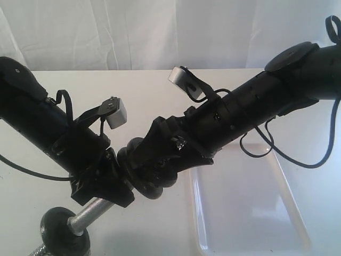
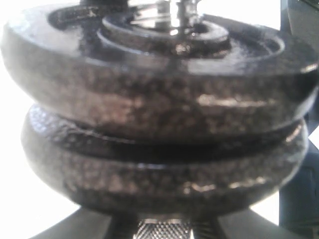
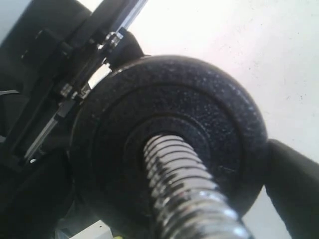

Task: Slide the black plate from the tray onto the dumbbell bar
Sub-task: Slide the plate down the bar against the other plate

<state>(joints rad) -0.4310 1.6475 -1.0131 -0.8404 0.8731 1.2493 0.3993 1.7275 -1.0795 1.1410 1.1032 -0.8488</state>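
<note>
Black jaws on the right gripper [image 1: 148,172] are spread wide and straddle the rim of the black plate [image 3: 199,104], with one finger [image 3: 294,189] right at its edge. Honestly can't tell if they're pinching it or have let go; rim and finger just run together in the wrist view. Either way the plate is off the tray [image 1: 250,208] and threaded onto the dumbbell bar [image 1: 89,212]. It sits flush against a second plate [image 2: 159,184], with the threaded end [image 3: 179,189] poking out through its hole.

The left gripper [image 1: 104,189] looks clamped on the knurled part of the bar just behind the pair. That makes sense: the bar needs holding tilted up and steady so a plate can be pushed along it without the whole thing rolling. The bar's far end carries another black disc [image 1: 59,226] down near the table [image 1: 160,90]. The tray lies off to the right with nothing in it, so I'd call the job basically done, pending a clean release.
</note>
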